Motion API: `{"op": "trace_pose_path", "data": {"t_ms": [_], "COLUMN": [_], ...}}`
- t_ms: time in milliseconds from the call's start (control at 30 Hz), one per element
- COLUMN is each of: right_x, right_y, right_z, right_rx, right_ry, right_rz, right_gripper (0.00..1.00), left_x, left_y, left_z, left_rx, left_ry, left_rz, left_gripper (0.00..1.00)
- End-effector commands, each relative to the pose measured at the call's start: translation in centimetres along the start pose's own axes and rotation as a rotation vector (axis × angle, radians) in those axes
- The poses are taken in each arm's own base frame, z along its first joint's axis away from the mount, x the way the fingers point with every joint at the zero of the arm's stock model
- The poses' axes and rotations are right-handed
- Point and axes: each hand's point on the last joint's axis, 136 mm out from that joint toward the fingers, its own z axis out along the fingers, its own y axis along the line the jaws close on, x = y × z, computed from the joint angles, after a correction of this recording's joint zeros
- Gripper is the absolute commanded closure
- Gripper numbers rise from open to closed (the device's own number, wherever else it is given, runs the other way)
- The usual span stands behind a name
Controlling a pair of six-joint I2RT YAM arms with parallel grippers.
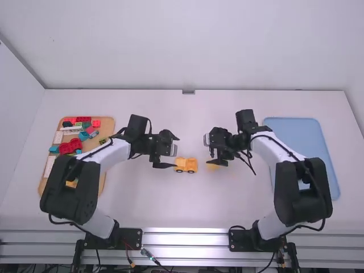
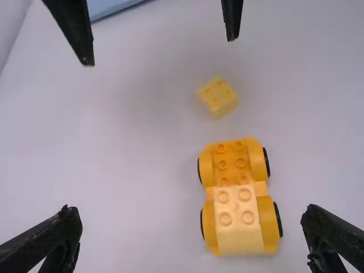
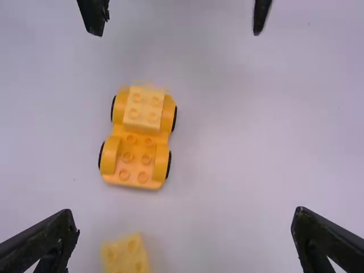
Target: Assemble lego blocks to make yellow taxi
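An orange-yellow wheeled car base [image 1: 185,165] stands on the table between the arms, with a pale yellow block [image 2: 234,219] seated on one end. A loose yellow block [image 2: 218,97] lies on the table a short way off its other end, beside the right gripper in the high view. My left gripper [image 1: 170,152] is at the car's left side, and in its wrist view the left gripper [image 2: 191,236] is wide open around bare space and the car's near end. My right gripper [image 1: 214,152] is over the loose block; the right gripper [image 3: 184,234] stands open, holding nothing.
At the left is a wooden tray [image 1: 106,128] with loose red, teal, white and green blocks, partly under the left arm. A light blue tray [image 1: 296,128] lies at the right, partly behind the right arm.
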Motion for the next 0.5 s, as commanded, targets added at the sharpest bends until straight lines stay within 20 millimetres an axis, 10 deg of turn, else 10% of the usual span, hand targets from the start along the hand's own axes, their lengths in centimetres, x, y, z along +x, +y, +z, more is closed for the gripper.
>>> {"op": "trace_pose_path", "data": {"t_ms": [0,467], "right_x": [0.7,6.0], "right_y": [1.3,2.2], "right_z": [0.7,3.9], "right_rx": [-0.05,-0.173], "right_ry": [-0.09,-0.113], "right_rz": [-0.013,0.116], "right_gripper": [0.01,0.01], "left_x": [-0.3,0.0], "left_y": [-0.8,-1.1], "left_z": [0.6,1.0], "left_rx": [0.041,0.054], "left_ry": [-0.082,-0.09], "left_rz": [-0.063,-0.076], "left_gripper": [0.01,0.01]}}
